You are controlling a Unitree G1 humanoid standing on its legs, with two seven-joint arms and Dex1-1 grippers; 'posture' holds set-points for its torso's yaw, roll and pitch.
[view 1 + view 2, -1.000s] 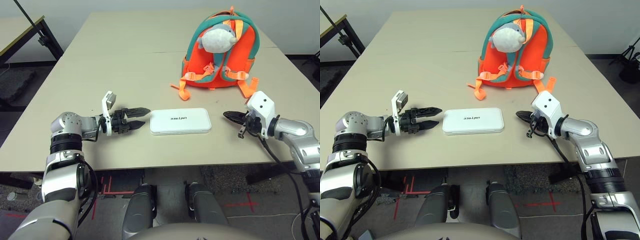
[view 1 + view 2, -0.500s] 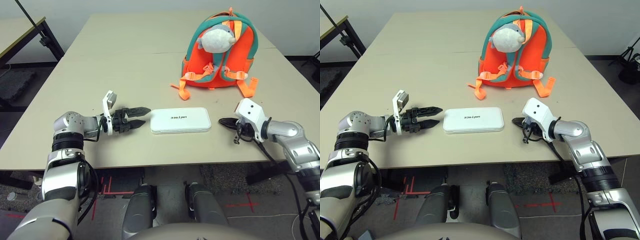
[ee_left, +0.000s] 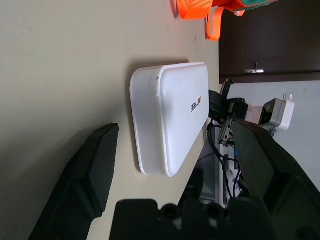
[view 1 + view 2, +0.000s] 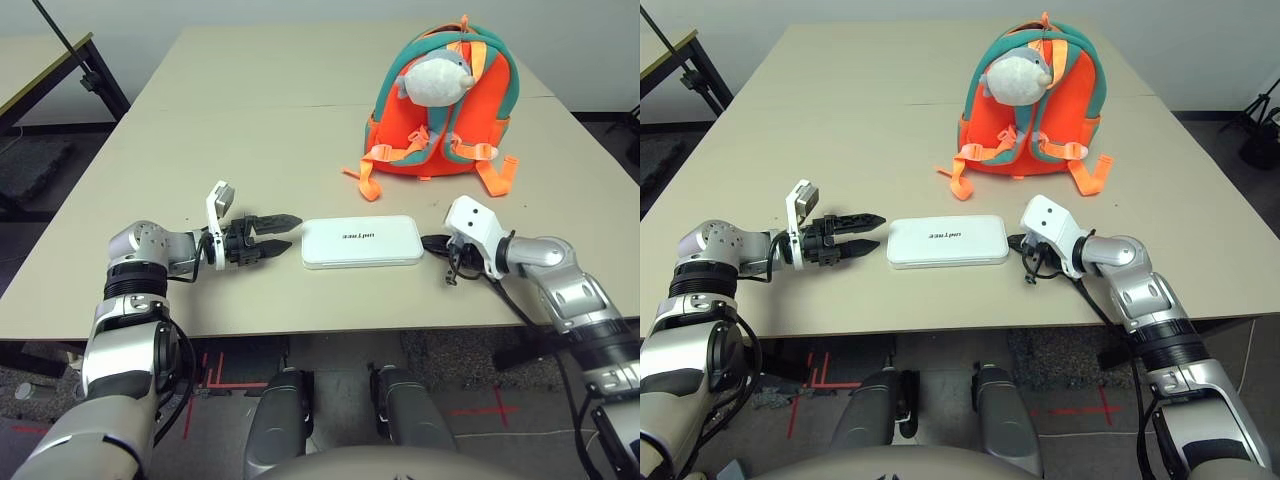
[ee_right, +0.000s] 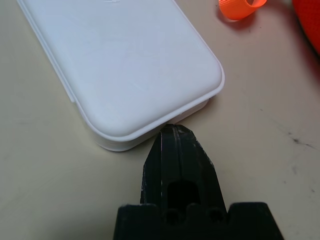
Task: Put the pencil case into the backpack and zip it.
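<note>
The white pencil case (image 4: 361, 241) lies flat near the table's front edge, dark lettering on its lid. My left gripper (image 4: 284, 230) is open, its tips a short way left of the case's left end (image 3: 150, 125). My right gripper (image 4: 428, 241) is shut, and its closed tips touch the right end of the case (image 5: 125, 65). The orange backpack (image 4: 437, 100) with teal trim stands upright behind the case, a grey-white plush fish (image 4: 434, 77) hanging on its front.
Orange straps and buckles (image 4: 363, 181) trail from the backpack onto the beige table (image 4: 230, 120) just behind the case. A second table (image 4: 40, 55) stands at the far left. Dark floor lies beyond the table edges.
My right gripper has slid left along the table, from well right of the case until its shut tips meet the case's right end. The left gripper and the case have stayed put.
</note>
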